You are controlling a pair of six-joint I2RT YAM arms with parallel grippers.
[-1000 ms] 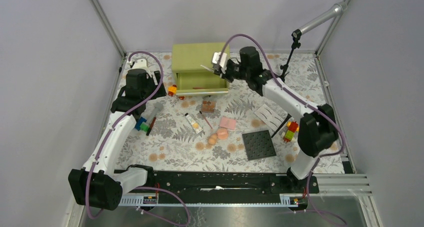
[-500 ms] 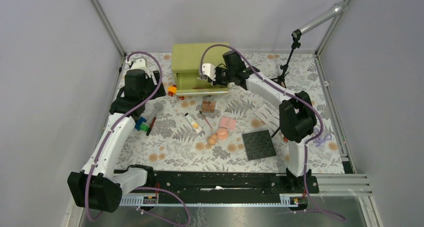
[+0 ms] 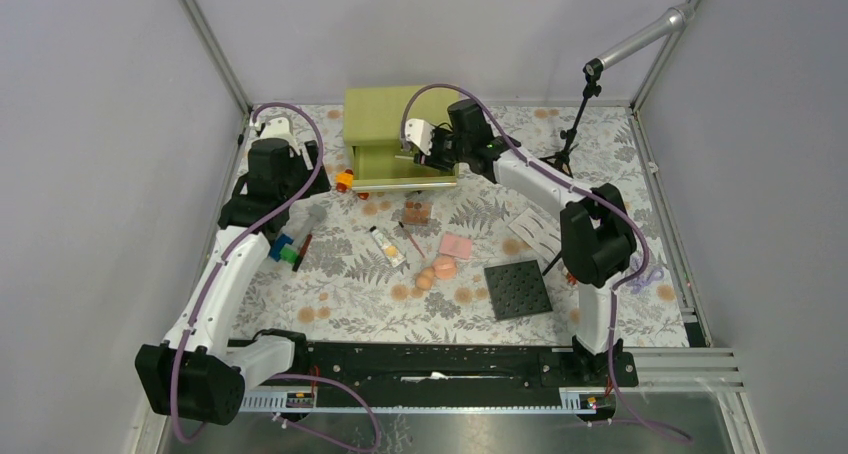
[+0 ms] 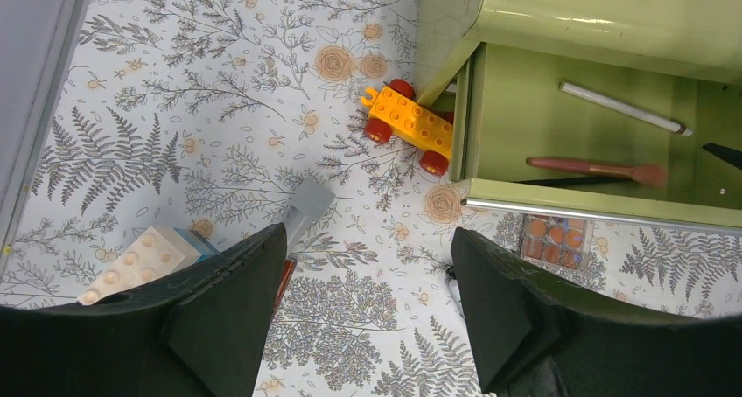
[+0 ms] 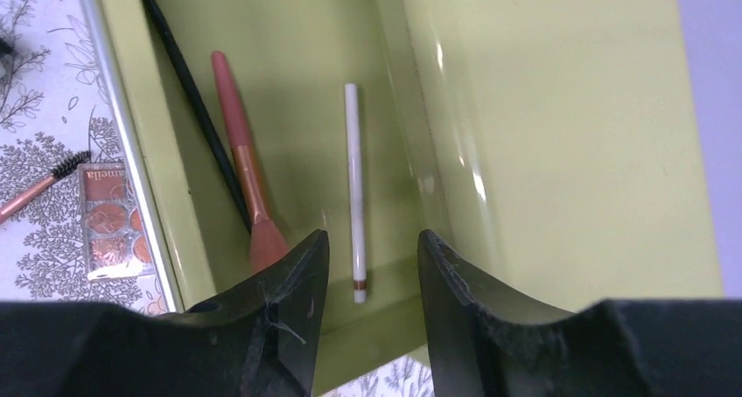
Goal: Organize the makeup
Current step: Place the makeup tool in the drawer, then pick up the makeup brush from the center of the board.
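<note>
My right gripper [image 5: 372, 240] hangs open over the pulled-out drawer [image 5: 297, 56] of the green box [image 3: 400, 119]. A white pencil [image 5: 353, 187] lies loose on the drawer floor below the jaws, beside a pink-red brush [image 5: 241, 165] and a thin black pencil [image 5: 188, 100]. On the table lie an eyeshadow palette [image 3: 417, 212], a cream tube with black cap [image 3: 387, 246], a pink compact [image 3: 456, 245] and peach sponges [image 3: 437, 270]. My left gripper [image 4: 367, 318] is open and empty above the floral cloth, left of the drawer.
An orange toy car [image 4: 409, 126] sits against the box's front left corner. Toy blocks [image 3: 284, 250] and a grey piece [image 4: 308, 206] lie by the left arm. A dark studded plate [image 3: 518, 289], a white sheet [image 3: 540, 232] and a microphone stand [image 3: 575, 134] are on the right.
My right arm moved down over the drawer and its jaws opened; the white pencil it carried now lies in the drawer. The left arm has not moved.
</note>
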